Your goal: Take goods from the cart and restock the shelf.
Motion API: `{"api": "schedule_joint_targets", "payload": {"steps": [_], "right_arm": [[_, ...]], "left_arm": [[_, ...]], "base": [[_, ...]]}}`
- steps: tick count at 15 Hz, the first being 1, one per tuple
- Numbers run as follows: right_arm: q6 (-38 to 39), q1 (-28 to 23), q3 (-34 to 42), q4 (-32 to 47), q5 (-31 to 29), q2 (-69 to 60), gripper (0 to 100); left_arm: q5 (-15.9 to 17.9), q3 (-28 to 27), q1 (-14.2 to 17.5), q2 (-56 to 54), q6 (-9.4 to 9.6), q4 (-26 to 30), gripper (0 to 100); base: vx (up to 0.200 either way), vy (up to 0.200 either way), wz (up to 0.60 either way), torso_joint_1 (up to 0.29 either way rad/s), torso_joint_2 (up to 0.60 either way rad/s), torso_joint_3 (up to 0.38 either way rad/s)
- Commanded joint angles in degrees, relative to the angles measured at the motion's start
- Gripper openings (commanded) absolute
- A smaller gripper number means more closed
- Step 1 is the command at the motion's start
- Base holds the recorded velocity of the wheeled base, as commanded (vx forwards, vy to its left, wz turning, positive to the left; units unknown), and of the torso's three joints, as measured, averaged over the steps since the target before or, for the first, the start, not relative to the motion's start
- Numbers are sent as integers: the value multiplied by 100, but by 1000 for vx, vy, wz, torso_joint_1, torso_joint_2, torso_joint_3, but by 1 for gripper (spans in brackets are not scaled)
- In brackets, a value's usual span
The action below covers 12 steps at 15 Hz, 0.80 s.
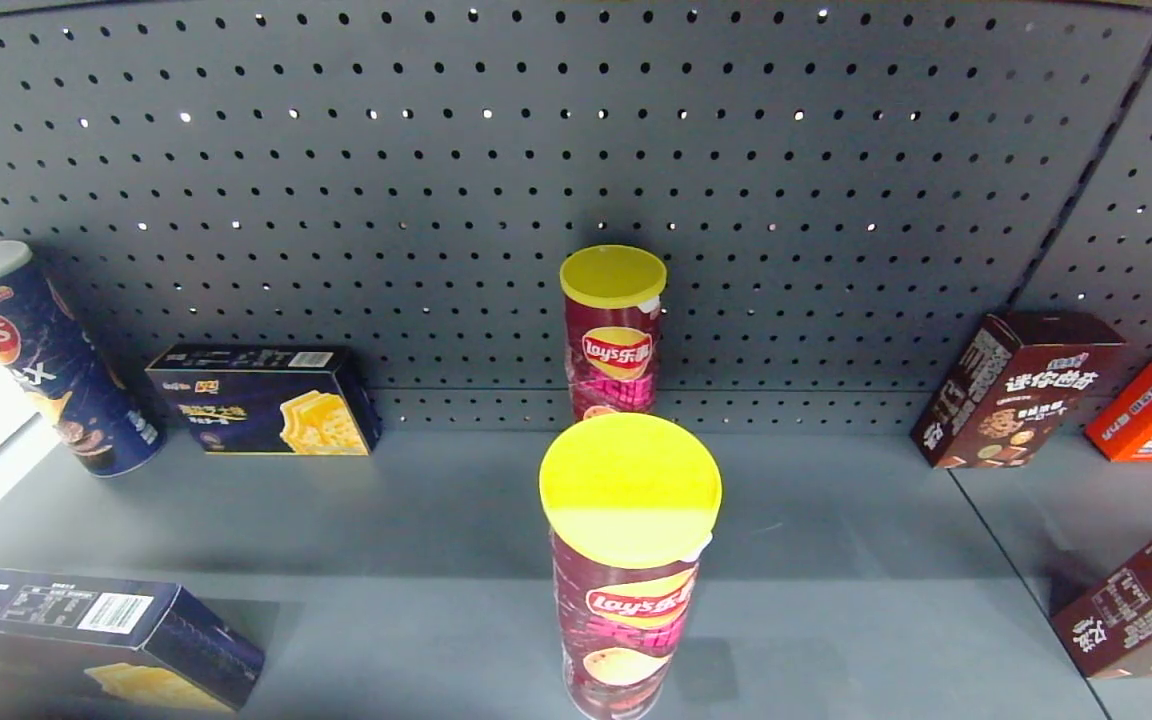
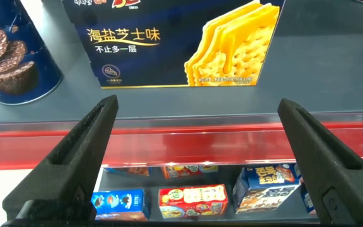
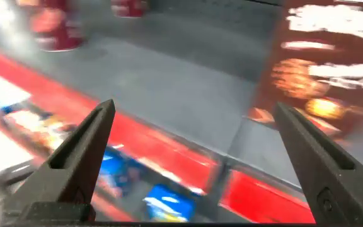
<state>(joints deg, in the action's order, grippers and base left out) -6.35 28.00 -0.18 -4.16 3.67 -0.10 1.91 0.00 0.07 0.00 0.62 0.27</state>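
Head view gives us the grey metal shelf (image 1: 416, 520) under a perforated back panel (image 1: 436, 150), with two tall chip cans standing upright in a line at the middle: the near can (image 1: 626, 610) close to the front edge and the far can (image 1: 613, 345) against the panel. Both are smooth maroon cylinders with flat yellow plastic lids. A blue can (image 1: 46, 370) and a dark cracker box (image 1: 266, 400) stand far left, and brown cartons (image 1: 1021, 385) stand to the right. In the left wrist view the left gripper (image 2: 198, 104) hangs just before the shelf's red edge strip (image 2: 181, 142), its jaws spread wide with nothing between them, facing a glossy cardboard cracker carton (image 2: 188, 44). The right gripper (image 3: 194, 107) is likewise spread and empty; beyond it we make out what is probably a brown carton (image 3: 333, 69), though that picture is smeared. We judge this as the gap between placements: the cans are set on the shelf and both tools are free. The next move calls for fetching another item from the cart, with a firm, square grip, since slick round cans roll easily.
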Motion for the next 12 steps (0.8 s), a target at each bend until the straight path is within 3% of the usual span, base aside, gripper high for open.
{"api": "schedule_joint_targets", "payload": {"steps": [1, 3, 5, 6, 12], "right_arm": [[20, 4, 9, 47, 204, 10, 100], [222, 4, -8, 117, 81, 10, 100], [266, 4, 9, 99, -631, 10, 100], [301, 4, 9, 91, -710, 10, 100], [574, 171, 1, 477, -270, 10, 100]], "left_arm": [[2, 0, 1, 9, -9, 0, 100], [2, 0, 1, 9, -1, 0, 100], [2, 0, 1, 9, -9, 0, 100], [2, 0, 1, 9, -18, 0, 100], [2, 0, 1, 9, -1, 0, 100]], "base": [[0, 0, 0, 0, 0, 0], [0, 0, 0, 0, 0, 0], [0, 0, 0, 0, 0, 0], [0, 0, 0, 0, 0, 0], [0, 0, 0, 0, 0, 0]]}}
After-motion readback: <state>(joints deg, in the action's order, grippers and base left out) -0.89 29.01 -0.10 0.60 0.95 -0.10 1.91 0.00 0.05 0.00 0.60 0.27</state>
